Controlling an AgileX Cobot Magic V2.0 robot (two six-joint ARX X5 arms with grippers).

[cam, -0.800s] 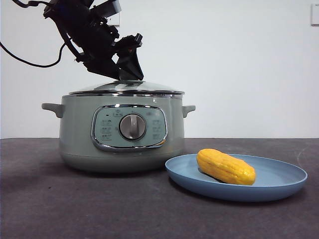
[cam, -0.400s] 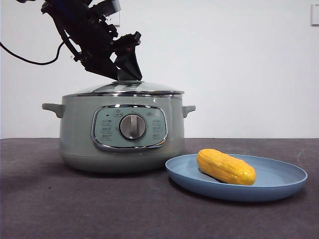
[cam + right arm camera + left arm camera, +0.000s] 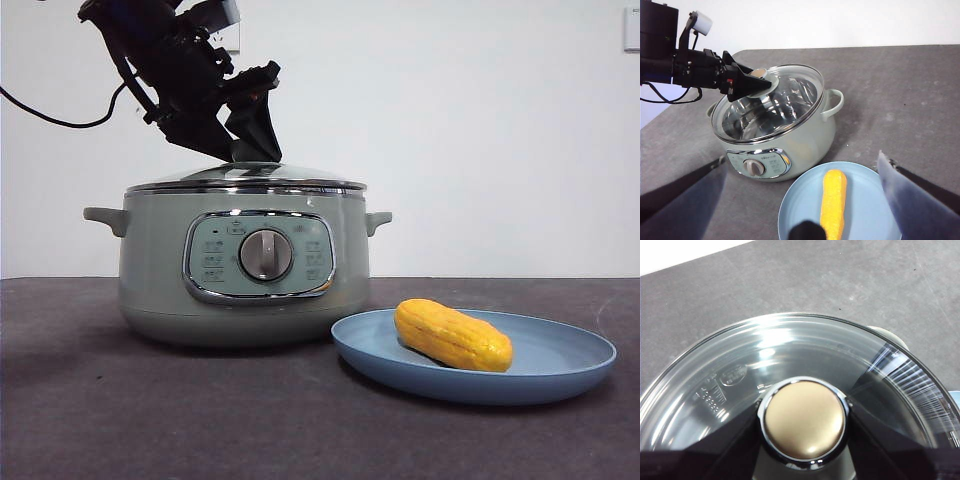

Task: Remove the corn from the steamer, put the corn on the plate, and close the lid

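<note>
I see my left gripper (image 3: 802, 460) with its jaws closed on the lid (image 3: 740, 375) knob; the lid's stamped logo is unreadable. My right gripper (image 3: 805, 220) hangs with jaws spread wide above the corn (image 3: 834, 202).

corn (image 3: 453, 335): stubby yellow cob, lying on its side on the plate
plate (image 3: 560, 375): light blue, shallow, just beside the steamer
steamer (image 3: 150, 270): sage green, upright
lid (image 3: 245, 177): glass, seated on top

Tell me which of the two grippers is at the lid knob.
The left gripper: its jaws flank the lid's knob atop the steamer. The right gripper hangs open over the plate.
</note>
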